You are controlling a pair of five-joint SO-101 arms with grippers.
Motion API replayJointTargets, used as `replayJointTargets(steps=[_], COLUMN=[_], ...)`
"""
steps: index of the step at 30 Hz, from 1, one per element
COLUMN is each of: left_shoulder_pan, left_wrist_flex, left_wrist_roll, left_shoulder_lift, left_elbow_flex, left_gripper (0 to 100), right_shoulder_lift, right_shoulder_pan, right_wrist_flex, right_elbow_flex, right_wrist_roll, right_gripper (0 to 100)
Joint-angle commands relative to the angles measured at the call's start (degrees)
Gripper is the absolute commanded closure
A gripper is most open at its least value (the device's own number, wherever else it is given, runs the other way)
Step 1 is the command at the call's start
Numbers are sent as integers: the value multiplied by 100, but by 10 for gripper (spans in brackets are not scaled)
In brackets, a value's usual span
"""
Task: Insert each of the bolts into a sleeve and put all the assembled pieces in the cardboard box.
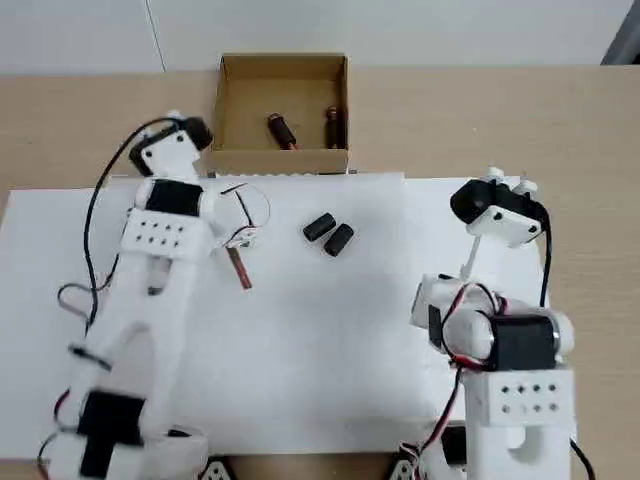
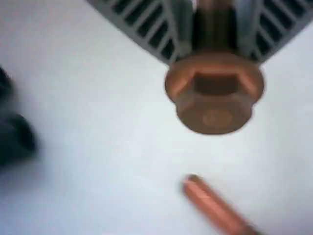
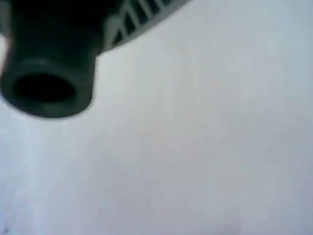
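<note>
White sheets cover part of the worktop, the cardboard box at its far edge holding two assembled pieces, with two loose sleeves nearby. From above, the arms' bodies cover their grips. Up close, the right hand clamps a black sleeve, bore outward and cut off, while the left hand pinches a copper bolt head-on over a second bolt, blurred, lying on the sheets.

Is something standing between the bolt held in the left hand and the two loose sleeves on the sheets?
Nothing visible. Only white sheet lies between the held bolt and the sleeves; the loose bolt lies off that path.
</note>
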Motion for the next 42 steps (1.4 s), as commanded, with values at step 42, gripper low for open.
replayJointTargets(steps=[42], left_shoulder_pan=[510], left_wrist_flex=[-3666], left_wrist_roll=[-1266], left_shoulder_lift=[-8774], left_elbow_flex=[6580], left_gripper=[995], right_shoulder_lift=[-4884], right_shoulder_pan=[-2598], right_wrist_flex=[-4145], right_elbow_flex=[5231], right_wrist_roll=[1732], right_gripper=[997])
